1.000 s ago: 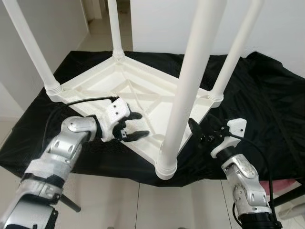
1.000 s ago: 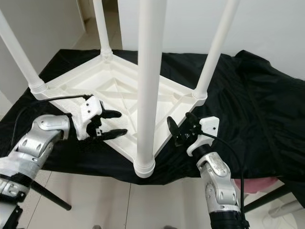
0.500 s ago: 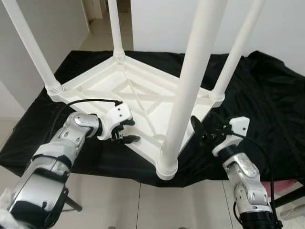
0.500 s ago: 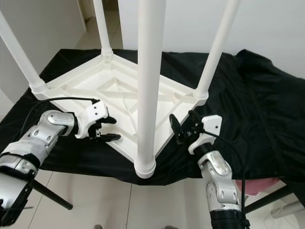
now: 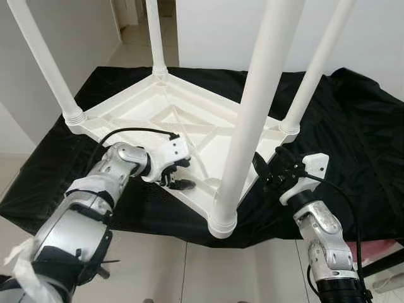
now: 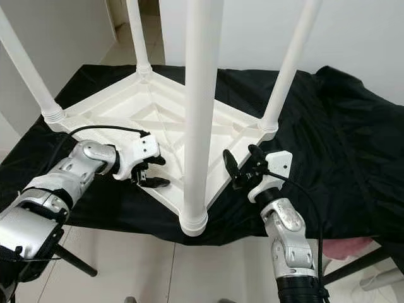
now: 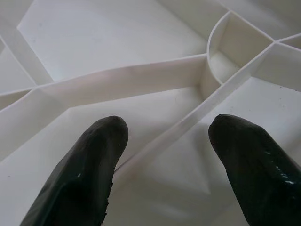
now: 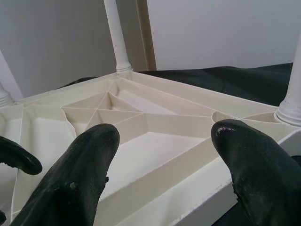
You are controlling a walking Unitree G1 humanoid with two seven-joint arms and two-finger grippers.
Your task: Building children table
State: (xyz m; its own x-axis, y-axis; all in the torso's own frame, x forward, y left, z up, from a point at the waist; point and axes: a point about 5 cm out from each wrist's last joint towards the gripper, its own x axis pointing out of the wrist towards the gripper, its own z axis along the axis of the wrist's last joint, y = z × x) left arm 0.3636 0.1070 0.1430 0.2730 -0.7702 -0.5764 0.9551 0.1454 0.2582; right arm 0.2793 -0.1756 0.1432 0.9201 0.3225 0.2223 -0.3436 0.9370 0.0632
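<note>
From the left eye, the upturned children's table [image 5: 183,120] lies on a black cloth [image 5: 353,126], four legs up. The left gripper [image 5: 175,175], fingers spread and empty, hangs over the near rim; a lift from one edge could tip the table off. A second ago it was higher up. From the right eye, the right gripper [image 6: 238,169] waits open beside the adjoining rim. The left wrist looks down on ribs; the right wrist faces the rim

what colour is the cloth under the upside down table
Black: the crumpled black cloth lies under the upturned white plastic table, clearest in the left eye view.
</note>
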